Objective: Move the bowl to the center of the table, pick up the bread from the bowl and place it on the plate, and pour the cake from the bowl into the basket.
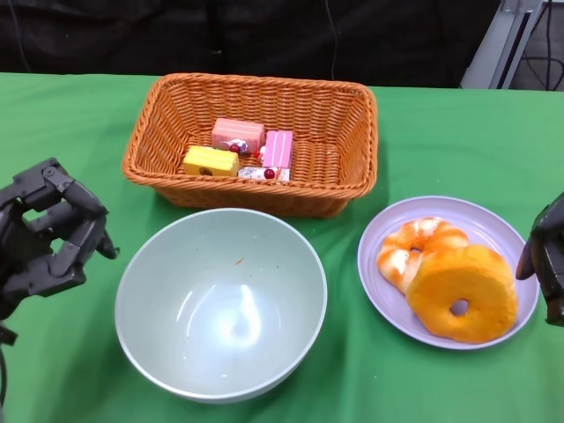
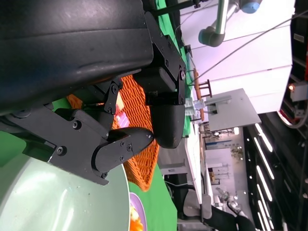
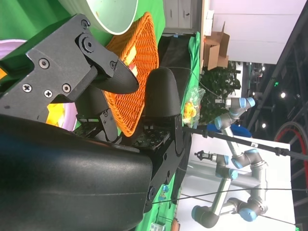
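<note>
The pale green bowl [image 1: 220, 301] stands upright and empty in the middle of the green table. Behind it the woven orange basket [image 1: 256, 141] holds several small cake pieces [image 1: 240, 150], pink and yellow. To the right, the lilac plate [image 1: 414, 317] carries two ring-shaped orange breads [image 1: 449, 278]. My left hand [image 1: 44, 238] hovers left of the bowl, fingers curled and apart from the rim, holding nothing. My right hand [image 1: 546, 256] shows only at the right edge beside the plate, holding nothing. The wrist views show the bowl [image 2: 43, 202], the basket [image 3: 137, 72] and each hand's bare fingers [image 3: 108, 77] [image 2: 122, 147].
Green cloth [image 1: 441, 132] covers the table. A dark backdrop lies behind the basket, with a metal stand [image 1: 507, 40] at the far right. The right wrist view shows robot arms [image 3: 231, 163] off in the room.
</note>
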You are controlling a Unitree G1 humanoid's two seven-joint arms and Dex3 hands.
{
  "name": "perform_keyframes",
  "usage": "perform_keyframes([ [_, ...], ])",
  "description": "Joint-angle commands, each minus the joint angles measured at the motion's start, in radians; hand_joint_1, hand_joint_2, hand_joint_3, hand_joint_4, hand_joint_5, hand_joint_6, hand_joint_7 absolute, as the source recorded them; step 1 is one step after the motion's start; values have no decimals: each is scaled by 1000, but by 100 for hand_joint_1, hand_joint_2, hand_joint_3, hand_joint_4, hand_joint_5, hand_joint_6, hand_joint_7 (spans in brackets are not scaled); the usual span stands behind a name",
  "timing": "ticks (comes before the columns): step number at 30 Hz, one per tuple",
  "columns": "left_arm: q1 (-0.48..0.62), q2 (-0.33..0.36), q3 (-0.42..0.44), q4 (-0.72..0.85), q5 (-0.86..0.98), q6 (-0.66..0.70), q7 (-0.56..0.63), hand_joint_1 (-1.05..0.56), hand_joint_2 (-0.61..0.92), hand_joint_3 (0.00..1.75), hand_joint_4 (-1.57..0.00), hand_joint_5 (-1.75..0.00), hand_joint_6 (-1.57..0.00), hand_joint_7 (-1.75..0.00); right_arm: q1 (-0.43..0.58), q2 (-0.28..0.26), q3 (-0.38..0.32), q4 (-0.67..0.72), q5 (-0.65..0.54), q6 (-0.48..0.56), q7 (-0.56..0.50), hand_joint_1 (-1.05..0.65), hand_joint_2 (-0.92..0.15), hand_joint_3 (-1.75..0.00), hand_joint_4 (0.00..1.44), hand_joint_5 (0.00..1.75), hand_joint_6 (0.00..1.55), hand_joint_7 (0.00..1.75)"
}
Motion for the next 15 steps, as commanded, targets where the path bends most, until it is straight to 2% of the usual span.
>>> perform_keyframes([
  [1, -22, 0, 32, 24, 22, 10, -16, -12, 64, 96, -75, -170, -68, -145, -11, -14, -1, 14, -11, -20, 2, -8, -39, -131, 73, 175, 63, 151],
  [4, -27, -6, 46, 34, 32, 11, -24, -14, 63, 95, -75, -171, -68, -146, -11, -11, 5, 17, -10, -19, 2, -9, -41, -125, 72, 175, 64, 146],
  [15, -33, -29, 83, 46, 64, 7, -33, -15, 63, 96, -78, -168, -70, -143, -9, -9, 4, 22, -12, -18, 0, -10, -43, -122, 72, 175, 65, 145],
])
